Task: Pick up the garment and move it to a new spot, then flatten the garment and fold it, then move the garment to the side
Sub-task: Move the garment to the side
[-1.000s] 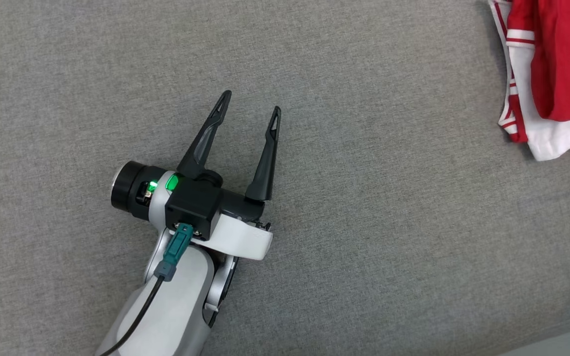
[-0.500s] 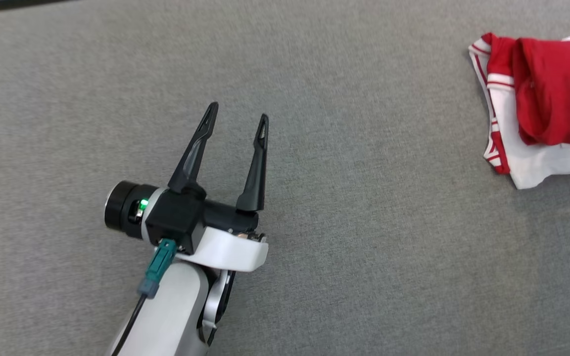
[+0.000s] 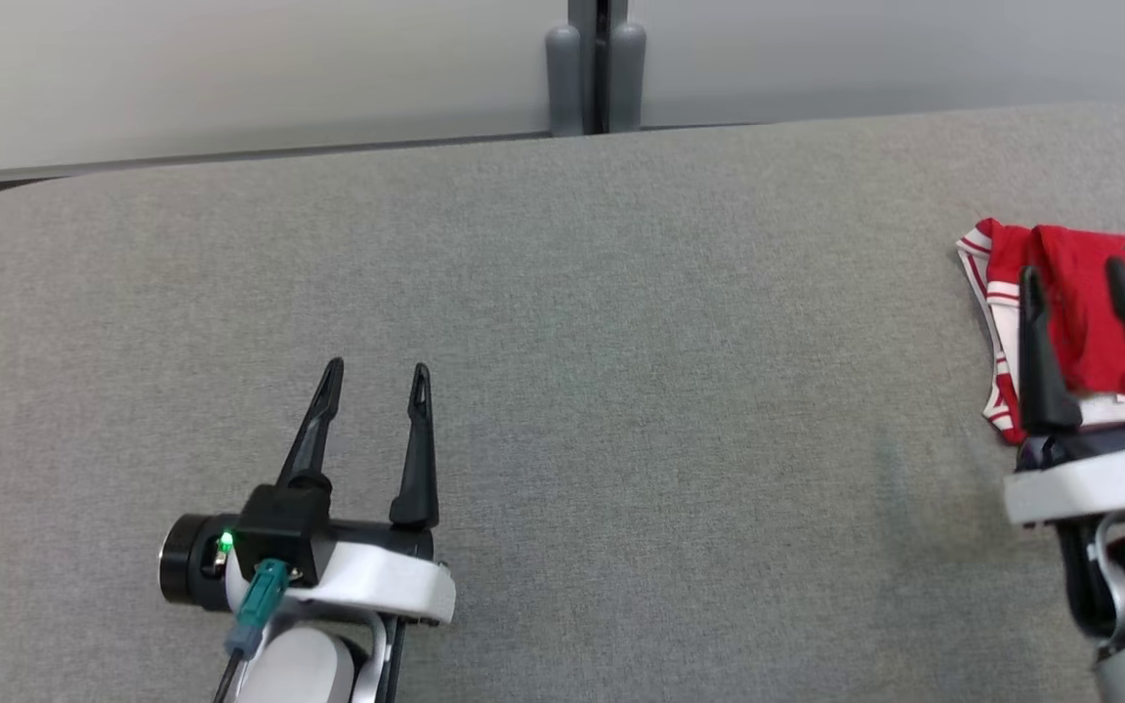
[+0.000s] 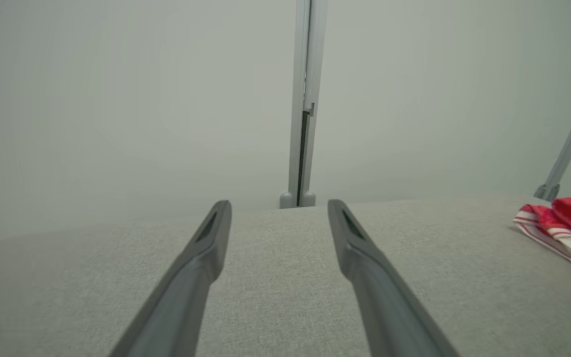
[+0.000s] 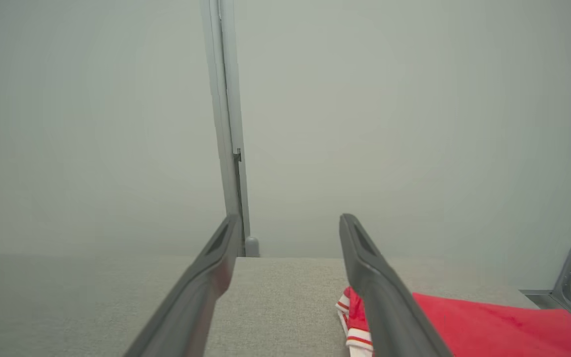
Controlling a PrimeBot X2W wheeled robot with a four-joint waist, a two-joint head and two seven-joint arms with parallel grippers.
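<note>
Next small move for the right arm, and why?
Probably just draw the right gripper back to rest: the garment already lies folded at the right side of the table, the gripper's fingers are open and empty, and the left gripper is open too, well away.

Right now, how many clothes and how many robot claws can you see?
Clothes: 1, the red and white garment
Robot claws: 2, the left gripper and the right gripper, both open
Total: 3
</note>
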